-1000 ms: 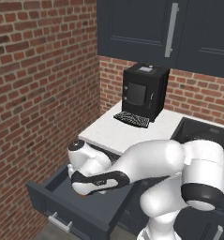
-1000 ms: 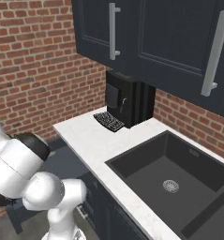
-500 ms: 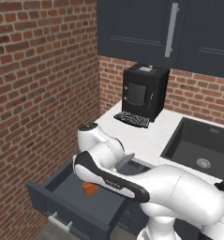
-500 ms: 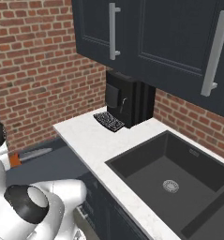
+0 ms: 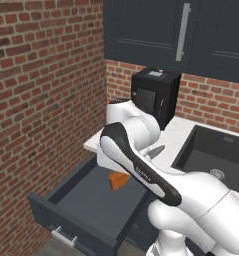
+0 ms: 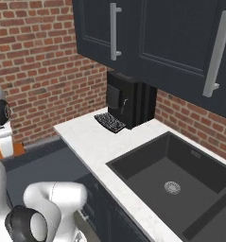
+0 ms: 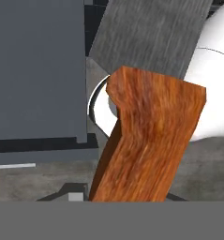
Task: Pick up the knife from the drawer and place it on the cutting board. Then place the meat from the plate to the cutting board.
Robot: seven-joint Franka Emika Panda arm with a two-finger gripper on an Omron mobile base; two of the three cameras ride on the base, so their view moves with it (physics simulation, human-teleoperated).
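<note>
The drawer [image 5: 86, 207] stands pulled out under the countertop's [image 6: 93, 144] left end, below the coffee machine [image 5: 156, 95]. Above its back right corner hangs the knife [image 7: 146, 140], orange handle pinched in the gripper [image 7: 127, 199], blade [image 7: 148, 35] pointing away.

Your drawer [image 5: 86, 210] is pulled wide open under the counter's left end, dark navy-grey, silver bar handle on its front. Knife [image 5: 118, 180] is up off the drawer floor above its back half; you see the orange handle, with the grey blade [image 7: 148, 35] beyond it in hand view.
</note>
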